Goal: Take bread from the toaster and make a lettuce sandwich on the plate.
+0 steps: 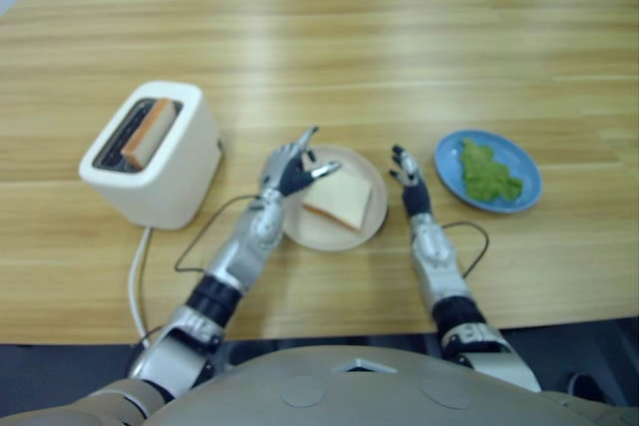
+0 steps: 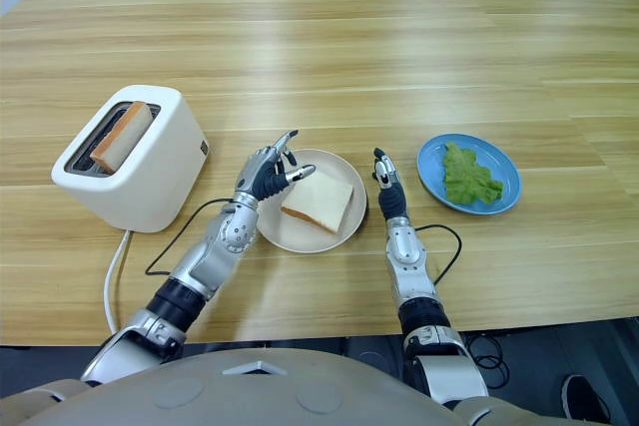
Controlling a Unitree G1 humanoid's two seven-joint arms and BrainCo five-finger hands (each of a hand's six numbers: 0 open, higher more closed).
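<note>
- Bread slice (image 2: 318,201): white, lies flat on the beige plate (image 2: 300,238), a bit right of the plate's centre, nothing on top of it.
- Second slice (image 2: 122,135): stands in the slot of the white toaster (image 2: 135,175), its top edge sticking out above the slot. The toaster sits on the left of the bench (image 2: 399,67), apart from the beige plate.
- Lettuce (image 2: 467,177): green heap on the blue plate (image 2: 506,202), right of the beige plate, with a gap between the two plates.
- Left hand (image 2: 268,173): raised over the left rim of the beige plate, fingers loosely spread, holding nothing. Fingertips point forward, past the far left corner of the slice on the plate; can't tell if they touch it. Forearm runs diagonally in from lower left.
- Right hand (image 2: 385,189): in the gap between the two plates, just beside the beige plate's right rim. Fingers stretched forward, seen roughly edge-on, empty. Forearm runs almost straight out from the body.
- Toaster cord (image 2: 112,281): white, trails from the toaster to the near bench edge.
- Black cable (image 2: 178,234) loops beside the left forearm, another (image 2: 455,246) beside the right.
</note>
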